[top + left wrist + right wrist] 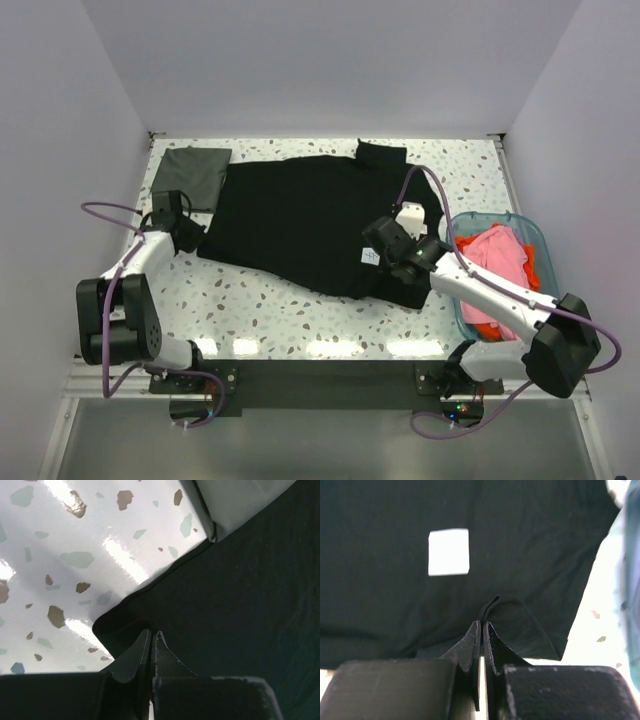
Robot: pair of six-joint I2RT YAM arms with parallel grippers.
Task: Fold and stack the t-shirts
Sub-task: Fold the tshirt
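Note:
A large black t-shirt (300, 215) lies spread across the middle of the table, with a small white tag (369, 257) near its right hem. My left gripper (192, 236) is at its left corner, and the left wrist view shows the gripper (151, 633) shut on the black cloth (240, 605) at the hem. My right gripper (386, 246) sits beside the tag. In the right wrist view that gripper (483, 623) is shut on a raised pinch of the black cloth (530, 555), just below the tag (449, 551). A dark grey t-shirt (193, 172) lies folded square at the back left.
A blue basket (532, 232) at the right edge of the table holds pink (495, 255) and orange (533, 270) t-shirts. My right arm reaches across its near-left side. The speckled tabletop (290, 315) shows in front of the black shirt. White walls enclose the table.

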